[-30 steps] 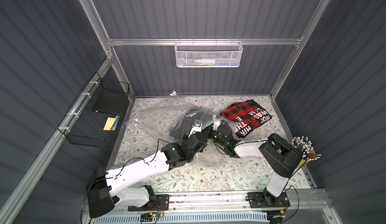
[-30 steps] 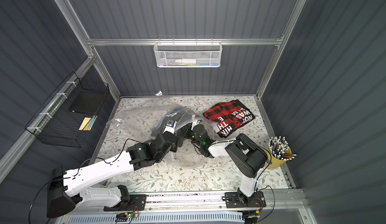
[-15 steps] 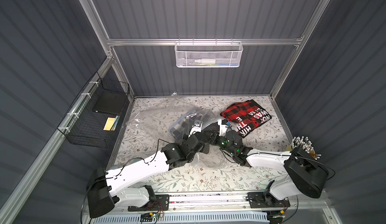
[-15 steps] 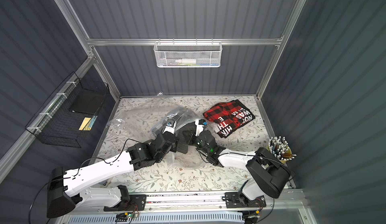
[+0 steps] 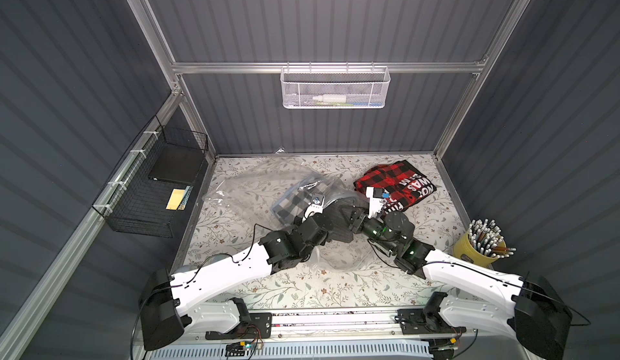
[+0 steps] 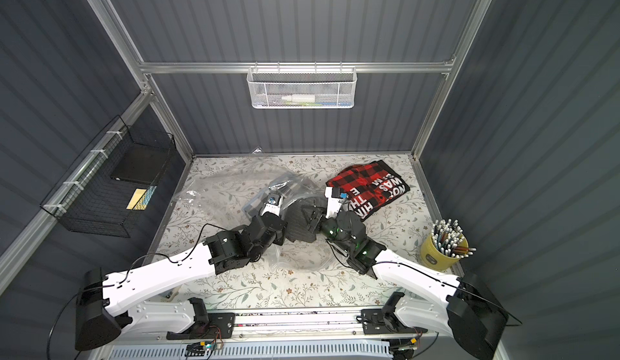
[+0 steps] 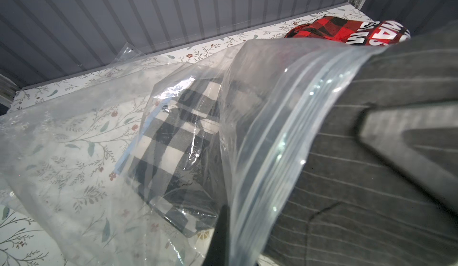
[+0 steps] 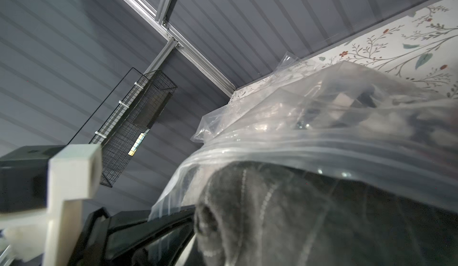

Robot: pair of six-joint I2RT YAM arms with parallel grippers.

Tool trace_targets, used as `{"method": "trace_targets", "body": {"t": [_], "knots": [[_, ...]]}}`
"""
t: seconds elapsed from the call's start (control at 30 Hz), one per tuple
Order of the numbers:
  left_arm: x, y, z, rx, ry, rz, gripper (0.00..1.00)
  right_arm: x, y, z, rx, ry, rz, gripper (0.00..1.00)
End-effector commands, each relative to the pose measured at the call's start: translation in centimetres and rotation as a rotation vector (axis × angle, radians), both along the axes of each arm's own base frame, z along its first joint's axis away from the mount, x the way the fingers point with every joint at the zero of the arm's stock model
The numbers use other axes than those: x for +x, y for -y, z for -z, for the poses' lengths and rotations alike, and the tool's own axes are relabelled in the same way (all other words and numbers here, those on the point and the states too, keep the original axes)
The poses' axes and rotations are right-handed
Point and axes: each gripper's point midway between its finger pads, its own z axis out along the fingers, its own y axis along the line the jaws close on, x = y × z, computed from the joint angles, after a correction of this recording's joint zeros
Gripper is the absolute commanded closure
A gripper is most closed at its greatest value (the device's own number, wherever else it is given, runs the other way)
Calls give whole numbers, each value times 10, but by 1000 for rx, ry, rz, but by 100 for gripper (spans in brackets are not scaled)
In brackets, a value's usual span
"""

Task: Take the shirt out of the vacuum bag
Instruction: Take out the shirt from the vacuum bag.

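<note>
- The right gripper [image 5: 350, 219] is pinched shut on the grey striped shirt [image 7: 371, 178] at the mouth of the bag [image 5: 255, 187].
- The left gripper [image 5: 330, 232], just beside it, is closed on the bag's zip edge.
- The striped shirt lies partly out of the bag, mid-table [image 5: 335, 291].
- A checked shirt [image 7: 168, 140] sits deeper inside the bag.
- A red shirt [image 5: 392, 184] lies outside the bag, near the far right corner.
</note>
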Motion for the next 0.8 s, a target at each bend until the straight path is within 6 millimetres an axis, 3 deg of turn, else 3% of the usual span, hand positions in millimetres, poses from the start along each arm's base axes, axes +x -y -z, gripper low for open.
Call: {"method": "trace_targets", "body": {"t": [0.0,0.3,0.5,0.77], "knots": [[0,-11,4,57,19,-25,100,-9,9,-34,36,81,10,100],[1,-25,8,114,33,-58,100,-25,37,-91,56,181,48,100],[-1,-38,10,145,47,-89,100,-27,67,-125,92,251,159,100],[-2,-49,15,184,52,-113,100,-11,103,-167,82,296,249,100]]}}
